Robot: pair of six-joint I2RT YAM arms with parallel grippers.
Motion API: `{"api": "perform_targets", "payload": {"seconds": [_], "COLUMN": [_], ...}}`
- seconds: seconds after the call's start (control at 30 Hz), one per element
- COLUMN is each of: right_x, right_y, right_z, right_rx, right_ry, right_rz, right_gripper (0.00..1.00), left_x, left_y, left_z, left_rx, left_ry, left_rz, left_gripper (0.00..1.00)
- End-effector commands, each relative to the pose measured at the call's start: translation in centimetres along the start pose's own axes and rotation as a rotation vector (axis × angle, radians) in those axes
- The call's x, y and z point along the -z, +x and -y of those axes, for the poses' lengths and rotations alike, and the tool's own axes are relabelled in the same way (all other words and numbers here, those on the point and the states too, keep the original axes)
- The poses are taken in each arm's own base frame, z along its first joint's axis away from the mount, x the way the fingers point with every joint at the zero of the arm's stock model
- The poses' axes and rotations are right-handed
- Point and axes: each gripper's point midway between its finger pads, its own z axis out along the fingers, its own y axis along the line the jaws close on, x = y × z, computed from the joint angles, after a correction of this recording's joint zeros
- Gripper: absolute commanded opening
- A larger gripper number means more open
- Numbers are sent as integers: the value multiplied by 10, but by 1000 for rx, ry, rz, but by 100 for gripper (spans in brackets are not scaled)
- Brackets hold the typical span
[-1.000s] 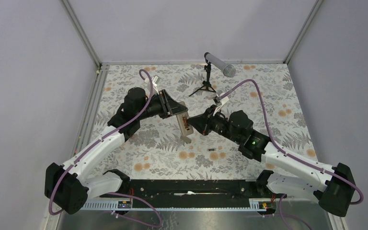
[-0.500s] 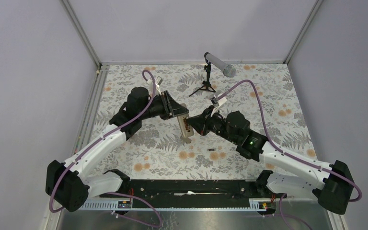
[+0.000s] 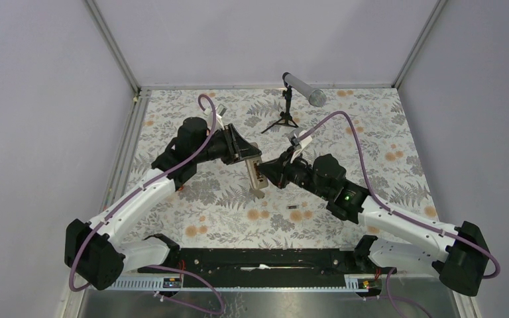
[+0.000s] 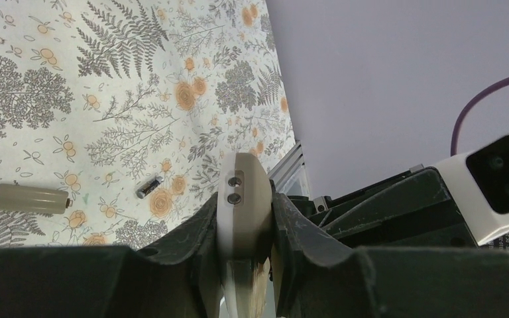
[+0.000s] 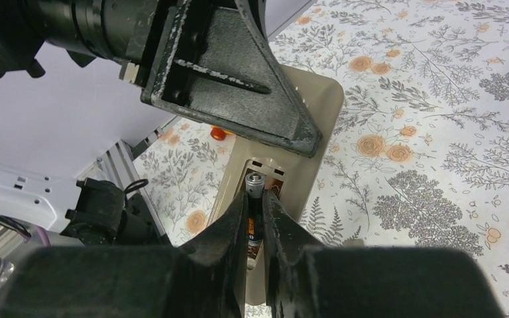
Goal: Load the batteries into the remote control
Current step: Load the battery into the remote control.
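Observation:
My left gripper (image 3: 250, 158) is shut on the remote control (image 3: 256, 175) and holds it above the table, back side toward the right arm. In the left wrist view the remote (image 4: 242, 205) sits clamped between the two fingers. My right gripper (image 3: 268, 173) is shut on a battery (image 5: 255, 205), whose metallic end sits at the open battery compartment (image 5: 268, 173) of the beige remote back (image 5: 305, 126). A second battery (image 3: 294, 208) lies on the table, also seen in the left wrist view (image 4: 148, 187). The grey cover piece (image 4: 31, 198) lies flat on the cloth.
A microphone on a small black tripod (image 3: 286, 114) stands at the back of the floral cloth. An orange object (image 5: 221, 133) peeks out behind the remote. Grey walls and aluminium frame rails (image 3: 114, 50) enclose the table.
The right gripper has edged a little left toward the remote with the battery. The left arm has shifted slightly while holding the remote.

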Motion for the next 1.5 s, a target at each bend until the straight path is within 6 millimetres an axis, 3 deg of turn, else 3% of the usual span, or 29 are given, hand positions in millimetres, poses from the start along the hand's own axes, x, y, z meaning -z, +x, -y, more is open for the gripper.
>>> {"api": "perform_targets", "payload": {"seconds": [0.0,0.33,0.63,0.7,0.83,0.9,1.07,1.13,1.2,1.47], "right_x": [-1,-3,-4,-3,2,4,12,20,24,34], "right_y": [7,1,-14,-20,-33,-36,-43,-42,-46,-54], "right_z": [3,7,3,0,-9,-13,-21,-7,-6,-5], "right_rx": [70,32,0,-16,-63,-87,-203,-265,-320,-441], "right_ry": [-8,48,78,79,72,70,77,170,194,251], "right_rz": [-16,-47,-47,-41,-40,-60,-56,-48,-31,-12], "right_gripper": [16,28,30,36,65,75,87,92,98,100], "left_x": [5,6,5,5,5,4,4,4,6,19], "left_y": [-15,-12,-10,-9,-10,-10,-13,-14,-15,-29], "left_z": [32,28,23,21,16,16,19,20,19,12], "left_rx": [-20,-27,-24,-28,-42,-45,-50,-54,-59,-59], "left_ry": [72,61,49,44,26,26,40,41,40,12], "left_rz": [30,25,21,22,30,31,40,45,51,102], "left_gripper": [0,0,0,0,0,0,0,0,0,0]}}
